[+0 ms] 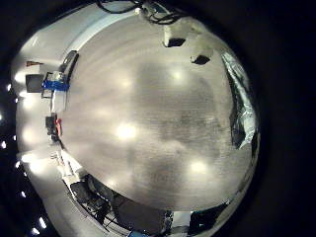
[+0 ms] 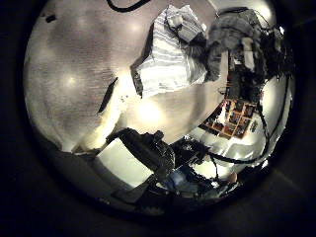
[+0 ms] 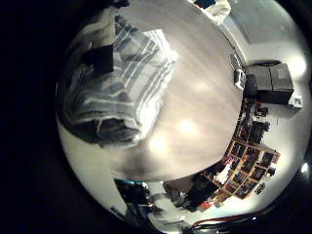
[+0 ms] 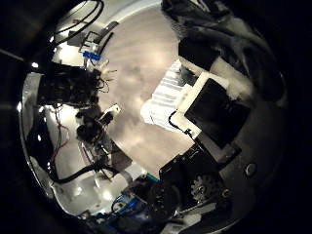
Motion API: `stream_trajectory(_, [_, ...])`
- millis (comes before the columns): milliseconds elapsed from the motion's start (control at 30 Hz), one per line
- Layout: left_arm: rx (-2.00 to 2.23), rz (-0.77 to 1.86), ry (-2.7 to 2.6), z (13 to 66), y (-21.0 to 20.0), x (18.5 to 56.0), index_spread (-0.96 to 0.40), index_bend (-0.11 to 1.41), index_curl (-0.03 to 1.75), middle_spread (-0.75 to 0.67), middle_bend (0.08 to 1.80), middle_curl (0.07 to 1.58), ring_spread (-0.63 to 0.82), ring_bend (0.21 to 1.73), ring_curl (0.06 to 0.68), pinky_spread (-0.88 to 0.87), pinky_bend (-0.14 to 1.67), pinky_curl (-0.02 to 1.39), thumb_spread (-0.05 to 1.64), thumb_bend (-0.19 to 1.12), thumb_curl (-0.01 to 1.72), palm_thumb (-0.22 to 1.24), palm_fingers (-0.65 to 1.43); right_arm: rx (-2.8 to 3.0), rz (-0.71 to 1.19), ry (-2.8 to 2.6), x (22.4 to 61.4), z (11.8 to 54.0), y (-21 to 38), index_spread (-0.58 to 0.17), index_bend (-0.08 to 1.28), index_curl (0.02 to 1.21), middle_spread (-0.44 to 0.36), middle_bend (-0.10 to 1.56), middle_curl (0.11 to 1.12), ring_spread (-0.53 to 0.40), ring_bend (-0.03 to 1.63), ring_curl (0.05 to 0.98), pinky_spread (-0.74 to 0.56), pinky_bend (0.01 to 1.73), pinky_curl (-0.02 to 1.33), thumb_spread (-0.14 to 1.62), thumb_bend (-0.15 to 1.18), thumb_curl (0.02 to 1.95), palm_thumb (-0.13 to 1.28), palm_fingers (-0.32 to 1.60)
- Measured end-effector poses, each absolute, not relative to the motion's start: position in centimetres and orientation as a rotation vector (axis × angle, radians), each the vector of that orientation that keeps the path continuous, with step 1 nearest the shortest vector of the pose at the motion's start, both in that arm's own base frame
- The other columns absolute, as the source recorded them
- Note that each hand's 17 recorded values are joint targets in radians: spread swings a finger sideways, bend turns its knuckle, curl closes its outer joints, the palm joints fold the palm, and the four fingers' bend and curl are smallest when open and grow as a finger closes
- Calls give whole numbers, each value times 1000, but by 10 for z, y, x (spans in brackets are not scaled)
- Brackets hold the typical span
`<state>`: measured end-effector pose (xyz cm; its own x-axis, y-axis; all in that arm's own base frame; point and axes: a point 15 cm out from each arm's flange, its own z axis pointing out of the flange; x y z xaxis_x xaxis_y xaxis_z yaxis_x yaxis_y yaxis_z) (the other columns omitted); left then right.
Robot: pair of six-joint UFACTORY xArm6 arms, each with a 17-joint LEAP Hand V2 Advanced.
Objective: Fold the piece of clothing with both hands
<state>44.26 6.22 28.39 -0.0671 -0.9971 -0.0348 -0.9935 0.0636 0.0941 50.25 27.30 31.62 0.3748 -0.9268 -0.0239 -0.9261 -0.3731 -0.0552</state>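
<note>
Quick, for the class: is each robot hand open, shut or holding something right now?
Left robot hand: cannot be told; it is over the table.
Right robot hand: cannot be told; it is close over the striped garment.

A large table [image 1: 138,118] with a smooth, pale, faintly wood-grained top fills most of the view under the left palm, with ceiling lights reflected as bright spots across its bare middle. A piece of striped clothing [image 3: 112,83] lies directly on it, rumpled and partly folded over itself, its light and dark stripes bunched into soft ridges. In the left palm views the same cloth sits near one edge of the tabletop, bare surface beside it.
</note>
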Motion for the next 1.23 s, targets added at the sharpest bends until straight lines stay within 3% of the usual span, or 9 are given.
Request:
stream_trajectory(167, [2128, -138, -2251, 285, 68, 439, 12, 184, 411, 185, 186, 347, 196, 661, 232, 209, 355, 411, 1187, -17, 348, 554, 224, -2571, 20, 1713, 503, 294, 288, -265, 995, 733, -139, 1299, 672, -203, 1381, 607, -290, 1182, 760, 1065, -34, 723, 764, 1106])
stream_trajectory(300, [2129, -150, -2233, 278, 71, 435, 11, 183, 411, 182, 186, 347, 197, 667, 234, 209, 354, 410, 1187, -17, 347, 554, 225, -2572, 62, 1724, 502, 291, 282, -331, 559, 648, -174, 1169, 624, -244, 1343, 575, -433, 1193, 709, 1114, -30, 668, 702, 734])
stream_trajectory(367, [2126, -150, -2237, 278, 71, 436, 11, 182, 411, 181, 188, 348, 196, 669, 235, 209, 353, 409, 1187, -17, 346, 554, 226, -2585, 74, 1715, 501, 290, 278, -368, 471, 627, -177, 1040, 598, -244, 1286, 572, -425, 1245, 726, 1127, -31, 647, 677, 462])
stream_trajectory(400, [2126, -150, -2236, 278, 71, 436, 11, 182, 411, 181, 188, 348, 196, 669, 235, 209, 353, 409, 1185, -15, 348, 557, 226, -2595, 81, 1709, 500, 291, 274, -400, 434, 593, -172, 901, 552, -212, 1212, 552, -340, 1203, 736, 1135, -38, 626, 639, 174])
stream_trajectory(567, [2127, -147, -2235, 280, 72, 434, 11, 182, 410, 180, 187, 349, 197, 675, 235, 209, 353, 408, 1182, -17, 350, 560, 226, -2606, 178, 1615, 491, 307, 274, -462, 342, 469, -128, 602, 424, -41, 1018, 426, -56, 1153, 672, 1158, -27, 576, 585, -47])
stream_trajectory(667, [2137, -137, -2239, 286, 71, 433, 11, 184, 410, 180, 186, 350, 197, 675, 234, 209, 353, 407, 1181, -17, 350, 560, 227, -2559, 232, 1575, 489, 335, 257, -476, 290, 423, -98, 490, 378, 86, 899, 359, 160, 1081, 615, 1167, -29, 546, 556, -71])
stream_trajectory(833, [2151, -133, -2226, 298, 65, 425, 11, 183, 409, 181, 188, 351, 192, 676, 232, 208, 356, 408, 1181, -17, 351, 560, 228, -2457, 233, 1620, 487, 384, 204, -484, 233, 391, -74, 400, 349, 174, 814, 309, 347, 975, 541, 1182, -19, 513, 551, -22])
stream_trajectory(1033, [2189, -125, -2192, 309, 50, 414, 11, 185, 409, 182, 189, 353, 187, 673, 230, 204, 359, 406, 1181, -17, 351, 560, 232, -2366, 191, 1719, 476, 429, 115, -487, 197, 372, -65, 345, 336, 209, 755, 274, 441, 870, 466, 1187, -18, 487, 554, 26])
stream_trajectory(1233, [2201, -74, -2145, 314, 26, 406, 8, 185, 410, 174, 188, 354, 185, 672, 228, 200, 359, 405, 1182, -15, 352, 562, 239, -2326, 237, 1835, 443, 439, 40, -468, 205, 375, -49, 316, 334, 216, 669, 243, 472, 749, 398, 1225, -13, 463, 557, 57])
